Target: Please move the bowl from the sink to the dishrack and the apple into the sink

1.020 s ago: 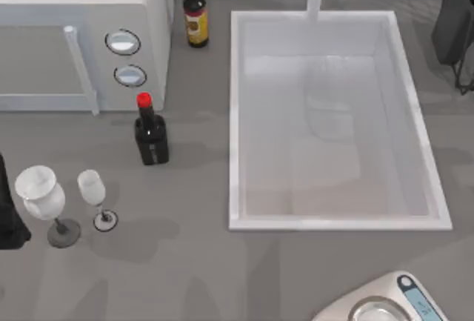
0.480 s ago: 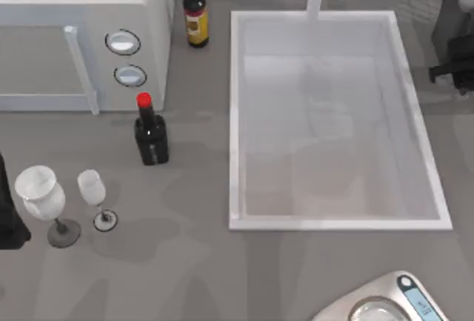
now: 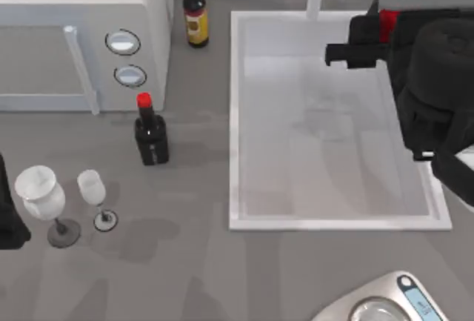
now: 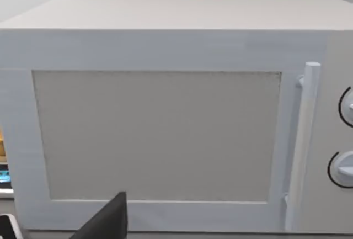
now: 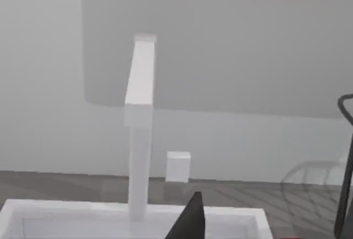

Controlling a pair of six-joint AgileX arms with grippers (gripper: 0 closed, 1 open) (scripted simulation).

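Since half a second ago, right arm swung in over sink (image 3: pixel 244 113), far right corner. Apple (image 3: pixel 388 24) seen as red patch at right gripper (image 3: pixel 355 47); jaws' state cannot be told. Left arm parked at worktop's left edge.

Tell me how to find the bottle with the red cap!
Start at the big white microwave in the top view's upper left corner, with its two round dials. Just below the dials, on the grey table, stands a squat black glass bottle with a red cap. The other bottle, up by the back wall, is slimmer, with a yellow label and a dark cap.
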